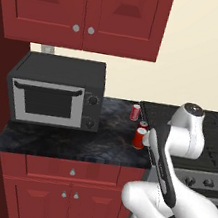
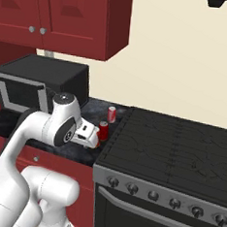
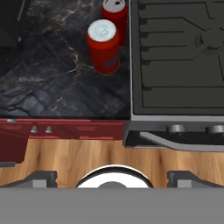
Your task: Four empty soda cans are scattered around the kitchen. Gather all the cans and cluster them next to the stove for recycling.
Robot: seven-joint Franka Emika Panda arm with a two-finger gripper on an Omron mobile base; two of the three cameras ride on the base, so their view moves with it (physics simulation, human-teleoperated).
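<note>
Two red soda cans with silver tops stand on the black marbled counter beside the stove's left edge: a near can and one just behind it. From the left base view, the near can, the one behind it and a third can farther back line up next to the stove. The right base view has the front can and the back can. My gripper is open, pulled back over the counter's front edge, with nothing between its fingertips.
A black microwave sits on the counter's left end. Dark red upper cabinets hang above it. Lower drawers and wood floor lie below the hand. The stove's knobs and oven handle face forward.
</note>
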